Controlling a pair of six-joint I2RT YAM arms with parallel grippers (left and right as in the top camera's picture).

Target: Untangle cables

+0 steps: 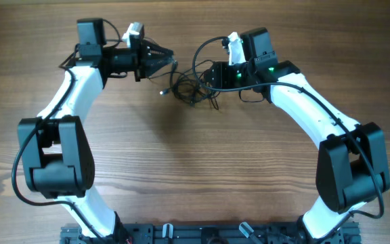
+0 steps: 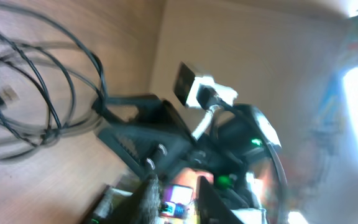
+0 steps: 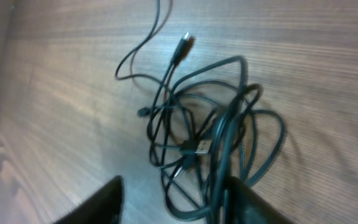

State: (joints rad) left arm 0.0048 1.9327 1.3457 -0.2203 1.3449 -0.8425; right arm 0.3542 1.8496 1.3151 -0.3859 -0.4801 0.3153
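The cables lie as a loose black tangle on the wooden table between my two grippers. My left gripper is just left of the tangle, pointing right, with its fingers apart and empty. Its blurred wrist view shows cable loops at the left. My right gripper is at the tangle's right edge, pointing left. In the right wrist view its fingers are wide open over the tangle, with strands running along the inside of the right finger. A silvery plug lies at the far side.
The wooden table spreads around the tangle. A thicker black wire arcs from the right arm's wrist camera above the tangle. The right arm's wrist and camera fill the middle of the left wrist view. Both arm bases stand at the front edge.
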